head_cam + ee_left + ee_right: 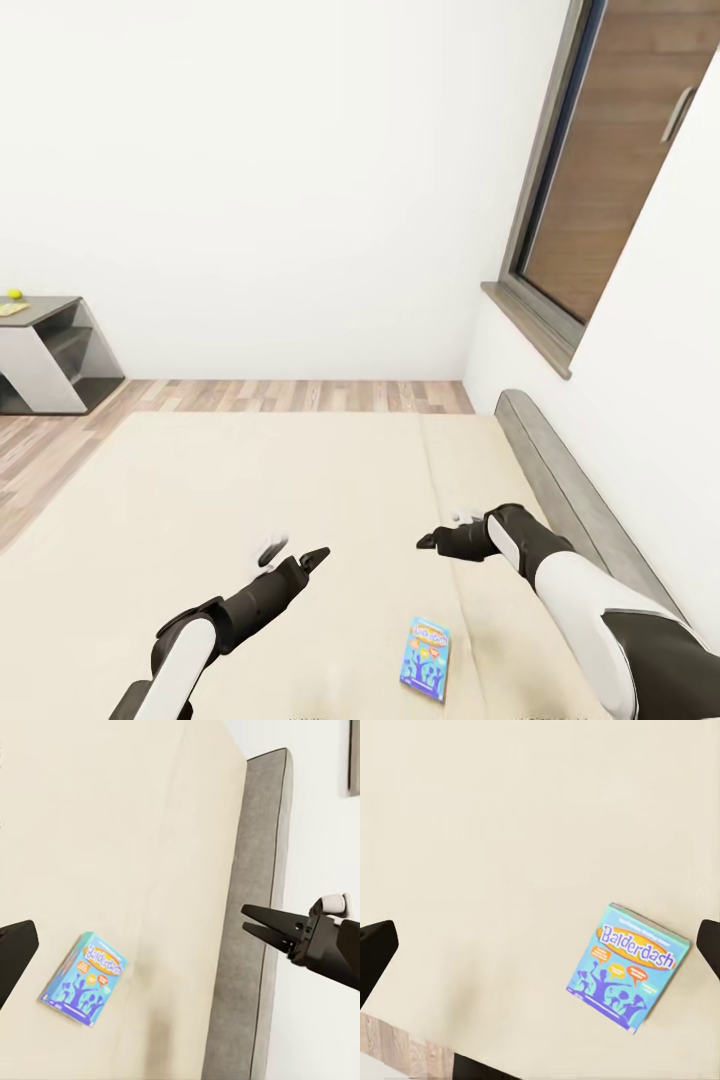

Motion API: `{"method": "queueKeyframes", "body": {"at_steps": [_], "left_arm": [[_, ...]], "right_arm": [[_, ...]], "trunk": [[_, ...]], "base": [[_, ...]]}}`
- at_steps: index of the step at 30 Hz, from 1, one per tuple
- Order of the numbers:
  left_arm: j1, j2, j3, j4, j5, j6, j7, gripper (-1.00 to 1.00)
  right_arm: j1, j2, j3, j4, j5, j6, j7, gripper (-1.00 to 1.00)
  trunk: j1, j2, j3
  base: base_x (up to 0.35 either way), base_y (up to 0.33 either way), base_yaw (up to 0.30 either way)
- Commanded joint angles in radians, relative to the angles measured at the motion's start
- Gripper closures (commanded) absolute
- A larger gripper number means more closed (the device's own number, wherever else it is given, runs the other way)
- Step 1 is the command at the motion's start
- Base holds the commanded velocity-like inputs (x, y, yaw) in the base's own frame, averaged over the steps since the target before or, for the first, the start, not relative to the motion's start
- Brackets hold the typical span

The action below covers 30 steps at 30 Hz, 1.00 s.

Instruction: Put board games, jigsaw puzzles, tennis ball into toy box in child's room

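Fingers (375, 952) cut off at edges frame blue board game (628, 966) on bed (510, 832).

The only legible lettering is "Balderdash", in white-edged purple on an orange oval across the lid of the blue board game (628, 967), whose smaller print stays unreadable.

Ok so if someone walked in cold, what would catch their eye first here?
Probably the small blue game box, lying flat and alone on the beige bed, near its edge between the two arms. Next, the left tool and right tool hovering above the mattress, neither holding anything. Far left, a yellow-green ball sits on a grey desk.
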Motion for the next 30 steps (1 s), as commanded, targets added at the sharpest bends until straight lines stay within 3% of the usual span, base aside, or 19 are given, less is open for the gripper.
{"method": "queueKeyframes", "body": {"at_steps": [1,26,30], "left_arm": [[-0.001,0.0,0.0,-0.001,0.011,0.003,0.01,-1.0],[-0.015,0.0,0.0,0.034,0.008,0.001,0.009,-1.0],[-0.102,0.0,0.003,0.071,0.011,0.006,0.018,-1.0]], "right_arm": [[-0.001,0.0,-0.005,-0.002,-0.003,0.013,0.0,-1.0],[-0.009,0.0,-0.004,-0.018,-0.001,0.067,0.0,-1.0],[-0.023,-0.001,-0.003,-0.019,-0.001,0.08,-0.001,-1.0]], "trunk": [[0.001,-0.002,-0.004],[0.001,-0.002,-0.044],[0.001,-0.002,-0.051]], "base": [[0.0,0.0,0.0],[0.0,0.0,0.0],[0.0,0.0,0.0]]}}
